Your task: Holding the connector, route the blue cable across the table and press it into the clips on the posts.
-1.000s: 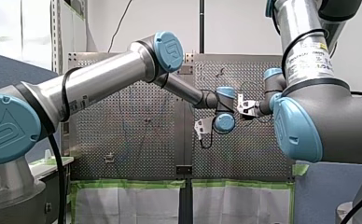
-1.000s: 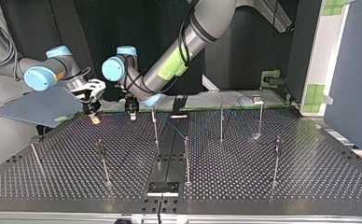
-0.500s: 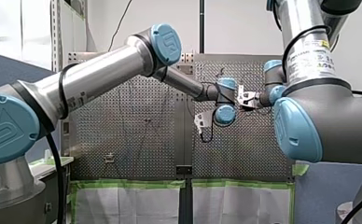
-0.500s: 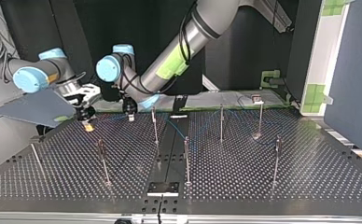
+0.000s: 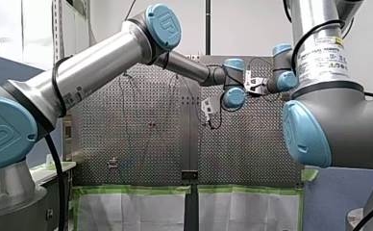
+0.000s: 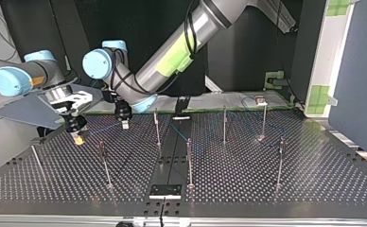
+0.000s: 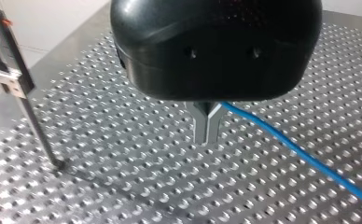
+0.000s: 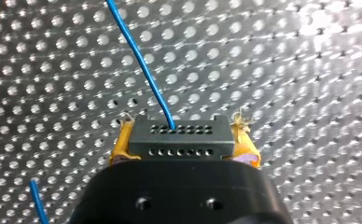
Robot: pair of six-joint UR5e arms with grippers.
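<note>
Only your right wrist view shows the right gripper [image 8: 183,125] clamped on the connector [image 8: 181,144]. The left wrist view shows the left gripper [image 7: 207,133] pinched together beside the cable [image 7: 300,149].

Dark connector [image 8: 181,137], multi-hole face, w/ blue cable [image 8: 142,65] plugged in; posts [image 6: 189,161] upright

blue cable [image 8: 142,65], black connector [image 8: 181,140], yellow pads [image 8: 122,145]

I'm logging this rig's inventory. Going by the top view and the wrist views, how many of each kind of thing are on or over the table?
Posts: 7, counting the thin one at the top view's left
Blue cable: 1
Connector: 1
Grippers: 2, my left gripper and my right gripper
Total: 11
</note>
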